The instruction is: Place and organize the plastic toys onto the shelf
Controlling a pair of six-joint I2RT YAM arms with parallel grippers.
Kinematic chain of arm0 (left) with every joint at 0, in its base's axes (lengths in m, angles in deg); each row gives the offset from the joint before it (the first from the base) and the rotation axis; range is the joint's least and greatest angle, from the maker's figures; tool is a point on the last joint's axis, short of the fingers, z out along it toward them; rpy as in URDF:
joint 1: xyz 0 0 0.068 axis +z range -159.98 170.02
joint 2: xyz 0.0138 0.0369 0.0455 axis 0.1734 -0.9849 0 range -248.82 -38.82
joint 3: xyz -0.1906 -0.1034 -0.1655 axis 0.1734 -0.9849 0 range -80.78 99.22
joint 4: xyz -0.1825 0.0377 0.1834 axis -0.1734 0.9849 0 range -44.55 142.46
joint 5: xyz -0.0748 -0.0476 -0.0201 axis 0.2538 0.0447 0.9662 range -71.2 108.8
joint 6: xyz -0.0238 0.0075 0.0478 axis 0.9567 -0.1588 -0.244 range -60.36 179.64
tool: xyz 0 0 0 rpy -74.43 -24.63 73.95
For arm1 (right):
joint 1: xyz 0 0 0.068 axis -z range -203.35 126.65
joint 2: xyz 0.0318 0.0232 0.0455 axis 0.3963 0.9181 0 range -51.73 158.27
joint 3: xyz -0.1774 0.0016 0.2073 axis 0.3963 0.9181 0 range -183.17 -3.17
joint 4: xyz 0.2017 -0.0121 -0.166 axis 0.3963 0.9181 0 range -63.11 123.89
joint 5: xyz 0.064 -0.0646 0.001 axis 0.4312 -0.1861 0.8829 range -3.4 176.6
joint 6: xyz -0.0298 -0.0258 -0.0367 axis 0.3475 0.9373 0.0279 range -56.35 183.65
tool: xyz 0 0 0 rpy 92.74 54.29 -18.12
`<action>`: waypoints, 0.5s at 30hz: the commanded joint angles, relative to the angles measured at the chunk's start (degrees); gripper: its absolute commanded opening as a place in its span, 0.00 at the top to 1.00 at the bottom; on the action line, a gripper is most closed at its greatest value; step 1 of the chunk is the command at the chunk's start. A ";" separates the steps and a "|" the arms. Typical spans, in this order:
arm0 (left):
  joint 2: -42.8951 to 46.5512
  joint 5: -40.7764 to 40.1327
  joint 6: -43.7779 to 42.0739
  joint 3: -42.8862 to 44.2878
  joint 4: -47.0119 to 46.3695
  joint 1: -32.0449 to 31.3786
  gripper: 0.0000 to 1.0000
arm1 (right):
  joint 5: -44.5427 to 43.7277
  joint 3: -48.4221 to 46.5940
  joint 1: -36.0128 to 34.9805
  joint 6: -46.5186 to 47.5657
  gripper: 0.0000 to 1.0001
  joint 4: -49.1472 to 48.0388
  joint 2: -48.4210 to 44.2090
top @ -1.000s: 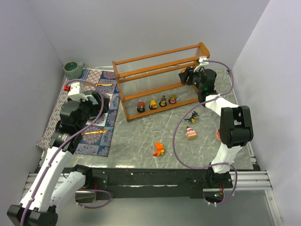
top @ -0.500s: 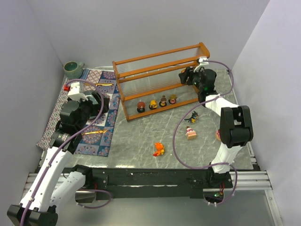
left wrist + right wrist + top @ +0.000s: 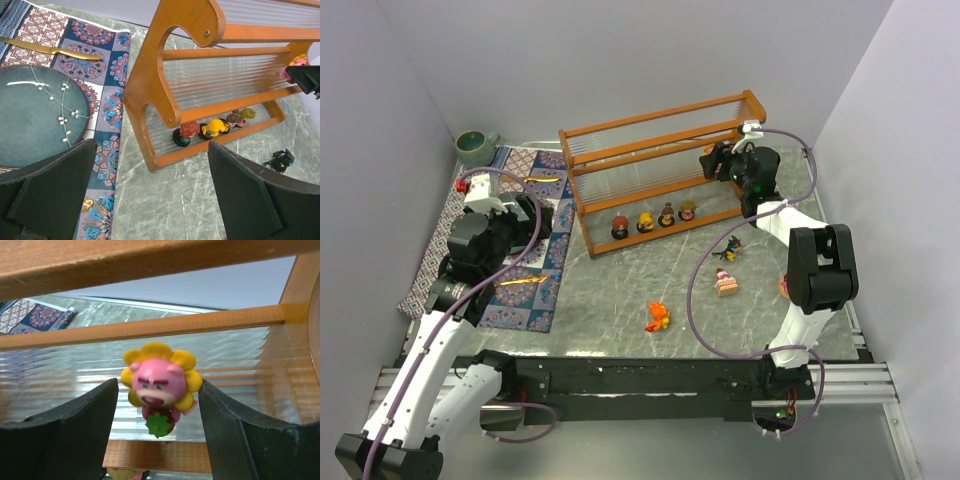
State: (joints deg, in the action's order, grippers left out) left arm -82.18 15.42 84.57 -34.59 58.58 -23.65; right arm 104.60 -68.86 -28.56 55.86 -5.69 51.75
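The placing step is in hand. The right end effector (image 3: 718, 160) is at the right end of the shelf (image 3: 660, 115), level with its middle tier, with a pink flower-headed toy (image 3: 159, 386) between its fingers. The fingers flank the toy closely. I cannot tell whether they press it or merely stand beside it, nor whether its foot rests on the clear slats. If it is seated, the next move calls for a wider opening and a straight pull back that does not nudge it.

The left end effector (image 3: 151, 145) hangs wide open and empty near the shelf's left end. Four toys (image 3: 645, 222) line the bottom tier. A black toy (image 3: 728, 250), a pink toy (image 3: 725, 283) and an orange toy (image 3: 658, 318) lie on the bench (image 3: 610, 290) — another object by the right arm is mostly hidden.
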 commanded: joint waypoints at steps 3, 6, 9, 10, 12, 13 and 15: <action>0.20 1.00 0.12 0.04 -2.40 0.40 0.01 | -0.60 -1.28 0.20 0.67 0.27 -2.14 0.49; 0.11 1.09 0.12 0.04 -2.40 0.40 0.01 | -0.60 -1.02 0.20 0.59 0.27 -2.40 0.23; 0.11 1.09 0.12 0.04 -2.49 0.40 0.01 | -0.77 -0.93 0.20 0.58 0.25 -2.40 0.14; 0.11 1.09 0.03 0.12 -2.49 0.40 0.01 | -0.95 -0.93 0.29 0.58 0.23 -2.40 0.14; 0.11 1.09 0.12 0.04 -2.49 0.40 0.01 | -0.95 -0.93 0.20 0.58 0.23 -2.40 0.14; 0.20 1.09 0.12 0.12 -2.49 0.40 0.01 | -1.04 -0.84 0.20 0.58 0.23 -2.40 0.14; 0.11 1.18 0.12 0.12 -2.49 0.40 0.01 | -1.21 -0.76 0.29 0.58 0.22 -2.58 0.05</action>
State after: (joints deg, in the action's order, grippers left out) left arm -82.18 15.57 84.57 -34.59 58.58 -23.65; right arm 104.09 -68.86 -28.56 55.86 -5.93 51.75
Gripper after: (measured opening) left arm 0.993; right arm 0.774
